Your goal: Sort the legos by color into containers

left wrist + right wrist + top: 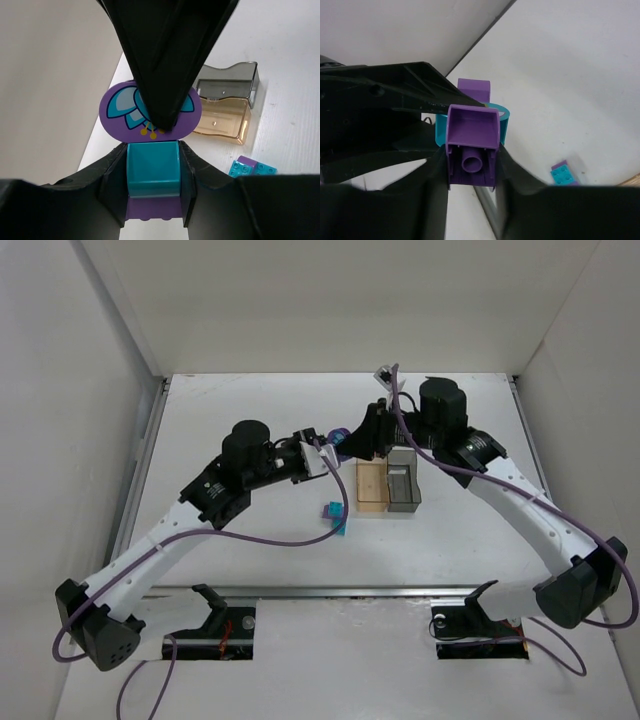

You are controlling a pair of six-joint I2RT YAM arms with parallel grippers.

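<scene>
My two grippers meet at the table's middle and hold one joined lego piece between them, above the table. My left gripper is shut on its teal brick, which has a purple part beneath and a round purple plate with a flower print. My right gripper is shut on its purple brick, with a teal part behind. The amber container and the dark grey container stand side by side just right of centre. Loose purple and teal legos lie to their left.
The containers also show in the left wrist view, grey behind amber, with the loose legos near them. White walls enclose the table on three sides. A metal rail runs along the near edge.
</scene>
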